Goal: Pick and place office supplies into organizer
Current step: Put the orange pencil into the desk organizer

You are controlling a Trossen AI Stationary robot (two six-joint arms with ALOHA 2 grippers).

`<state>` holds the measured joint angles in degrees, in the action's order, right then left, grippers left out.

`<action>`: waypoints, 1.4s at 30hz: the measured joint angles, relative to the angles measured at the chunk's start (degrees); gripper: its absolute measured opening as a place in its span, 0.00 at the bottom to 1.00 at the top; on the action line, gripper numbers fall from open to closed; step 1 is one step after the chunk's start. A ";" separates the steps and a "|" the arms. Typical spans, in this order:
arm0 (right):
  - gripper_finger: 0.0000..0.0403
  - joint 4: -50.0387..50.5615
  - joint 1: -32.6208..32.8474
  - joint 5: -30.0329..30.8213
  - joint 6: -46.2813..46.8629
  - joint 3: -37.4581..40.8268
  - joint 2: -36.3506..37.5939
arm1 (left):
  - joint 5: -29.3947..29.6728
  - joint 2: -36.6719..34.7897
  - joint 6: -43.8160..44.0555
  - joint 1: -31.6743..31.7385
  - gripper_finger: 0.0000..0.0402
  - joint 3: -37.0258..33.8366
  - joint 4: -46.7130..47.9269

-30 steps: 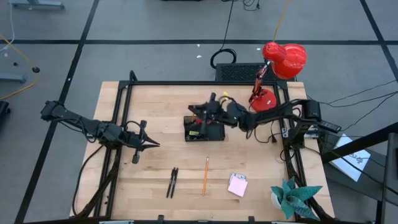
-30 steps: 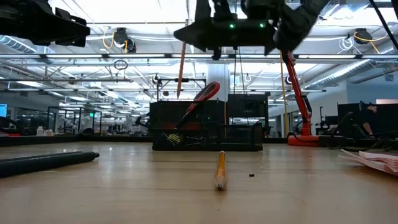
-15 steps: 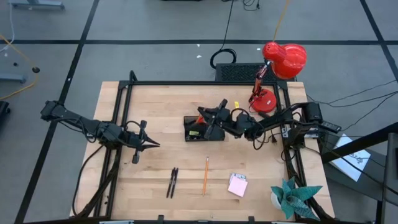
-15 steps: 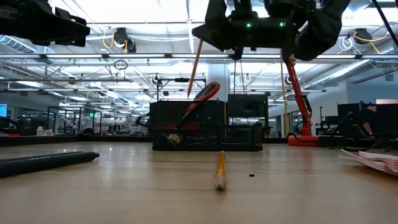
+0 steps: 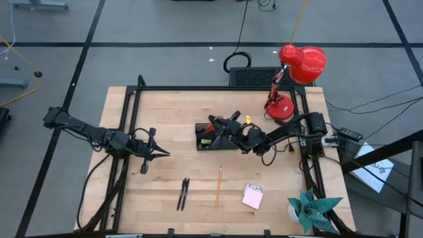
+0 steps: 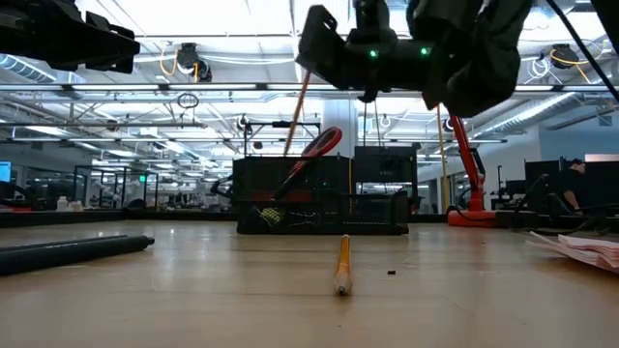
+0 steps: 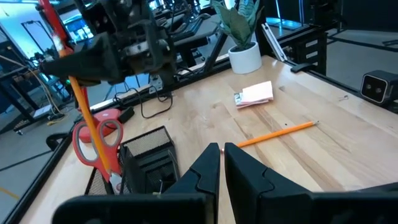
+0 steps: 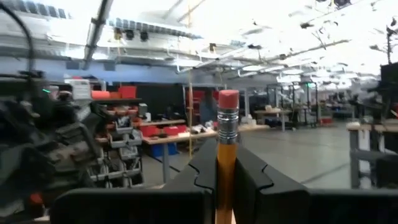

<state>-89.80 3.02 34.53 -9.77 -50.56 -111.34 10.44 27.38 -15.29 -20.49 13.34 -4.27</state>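
The right gripper [image 5: 221, 125] clamps 1 orange pencil [image 7: 90, 127] upright over the organizer [image 5: 215, 137], where red scissors [image 7: 93, 138] already stand. The left gripper [image 5: 158, 154] waits with jaws shut on nothing, well left of the organizer — another pencil [image 5: 219, 186], 2 pens [image 5: 183, 194] and a pink pad [image 5: 252, 196] lie on the table [image 5: 165, 112].

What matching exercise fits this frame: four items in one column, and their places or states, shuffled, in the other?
Items:
1. right claw
2. left claw
3. scissors
4. sticky-note pad

States:
A. standing in the organizer
B. flat on the table near the paper plant
C. shut on a pencil
D. shut, holding nothing, over the table's left side

Pairs: 1-C, 2-D, 3-A, 4-B
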 joint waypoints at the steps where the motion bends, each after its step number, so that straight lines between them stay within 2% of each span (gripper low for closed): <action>1: 0.03 -0.06 0.17 -0.10 -0.80 -0.94 -0.50 | 0.00 0.00 0.00 0.00 0.08 0.00 0.04; 6: 0.03 0.02 0.49 -0.08 -4.31 -3.75 -2.56 | 0.00 -0.02 -0.01 0.00 0.08 0.00 0.14; 11: 0.03 -0.08 0.32 2.74 -1.38 -4.03 -3.71 | -0.02 -0.02 0.00 0.00 0.08 0.00 0.23; 20: 0.03 0.02 -1.73 3.36 6.36 -4.05 -6.78 | -0.11 -0.02 0.32 -0.04 0.08 0.00 0.23; 42: 0.03 -0.11 -2.31 2.94 7.17 -4.07 -6.47 | -0.39 0.00 0.20 -0.09 0.08 0.00 0.26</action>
<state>-89.91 0.71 37.47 -2.60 -54.63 -117.81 10.04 27.37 -15.09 -20.58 13.34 -4.01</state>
